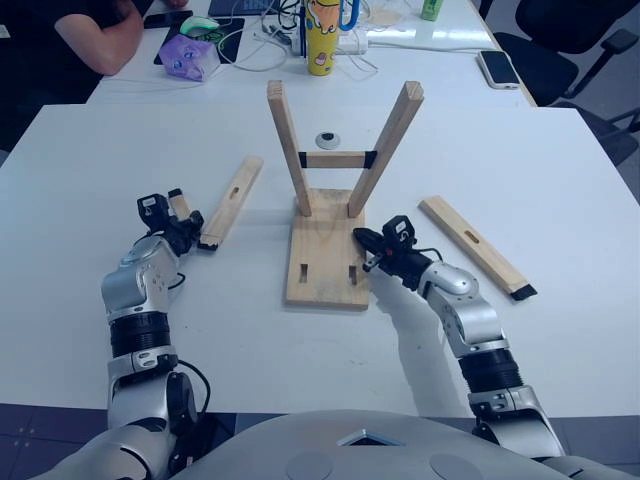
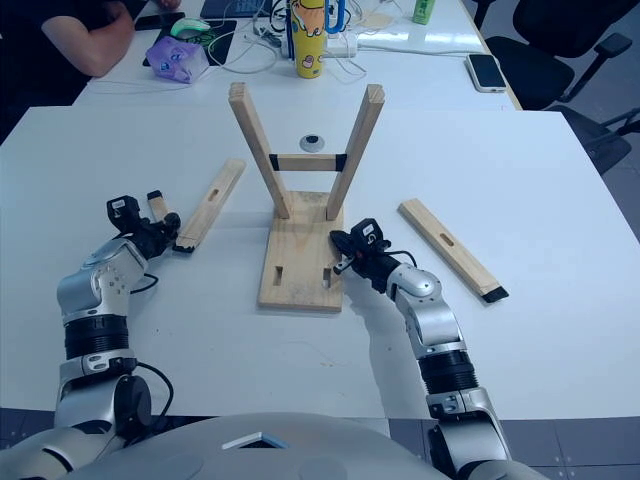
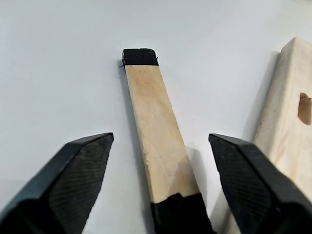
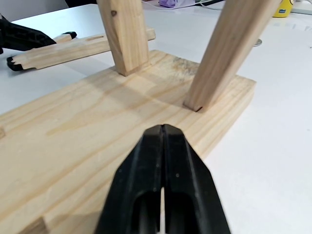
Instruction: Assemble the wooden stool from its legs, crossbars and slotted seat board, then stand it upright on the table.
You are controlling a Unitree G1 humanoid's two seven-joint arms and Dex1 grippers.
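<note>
The pale, flat, slotted wooden seat board (image 1: pixel 325 265) is lying at the middle of the white counter (image 1: pixel 560 180). Two square wooden legs (image 1: pixel 288 145) are standing in its far slots, and a short crossbar (image 1: pixel 338 159) with black-taped ends is joining them. Two loose slotted legs are lying flat, one to the left (image 1: pixel 232 198) and one to the right (image 1: pixel 475 245).

The left claw (image 3: pixel 161 139) is spreading wide around a second short black-tipped wooden crossbar (image 3: pixel 146 92), which is lying just beside the left loose leg. Its fingers are not touching the wood. The right claw (image 4: pixel 163 130) is pressing its fingers together on nothing and hovering at the board's near right edge.

The crossbar is looking light, stiff and dry, so it is probably not slippery. Gripping across its bare middle is looking best, since that is keeping both taped ends free for the leg slots.
</note>
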